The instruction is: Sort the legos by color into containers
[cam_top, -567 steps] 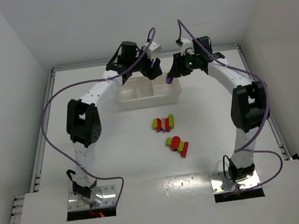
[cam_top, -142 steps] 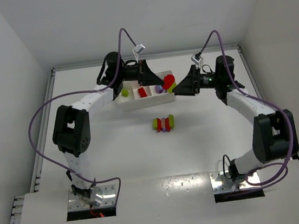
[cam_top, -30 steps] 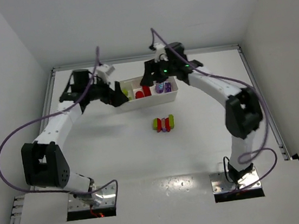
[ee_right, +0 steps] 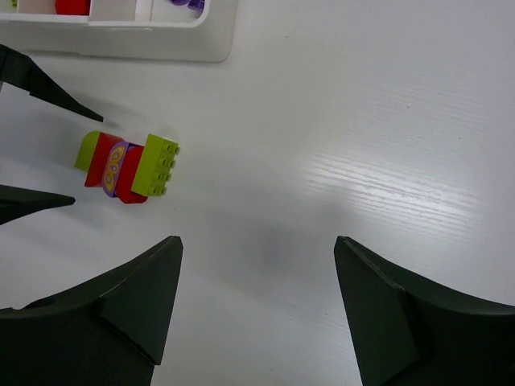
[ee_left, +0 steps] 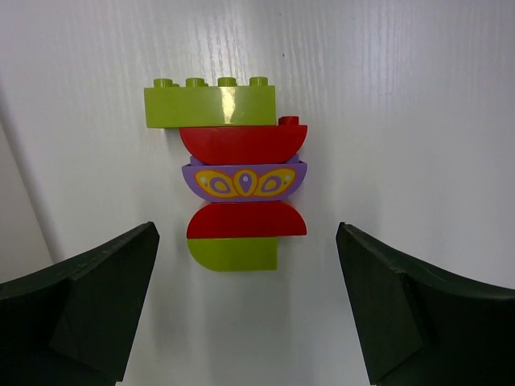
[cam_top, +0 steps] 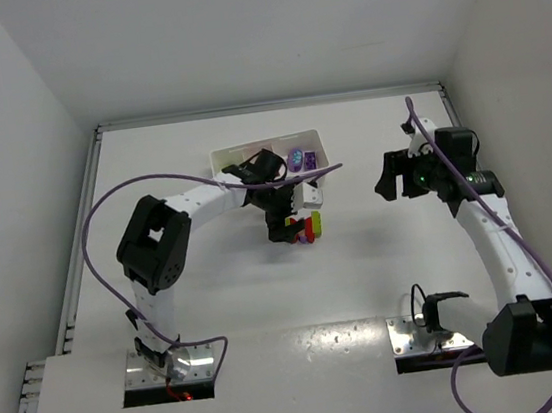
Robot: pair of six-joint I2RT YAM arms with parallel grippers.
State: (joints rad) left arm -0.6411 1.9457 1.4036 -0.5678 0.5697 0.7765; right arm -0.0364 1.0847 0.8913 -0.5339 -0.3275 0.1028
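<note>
A stuck-together green, red and purple lego stack [ee_left: 241,181] lies flat near the white tray [ee_right: 161,44].

Top view: left arm lies across the tray [cam_top: 314,141], hiding its left and mid compartments; only two purple pieces show, in the right one. Left hand [cam_top: 297,227] covers part of the lego stack [cam_top: 312,226], so just its red/yel-green right end and bits of the rest show. Right hand [cam_top: 386,179] is dark and its two fingers show spread open there. Left wrist view: both fingers [ee_left: 88,305] are cut off by bottom and side edges. Right wrist view: tray is cut by the top edge, w/ only slivers of a red brick [ee_right: 71,6] and the purple pieces showing. Left hand's fingertips [ee_right: 48,84] poke in from the left edge, rest out of frame. Right fingers [ee_right: 105,322] are cut by the bottom edge.
</note>
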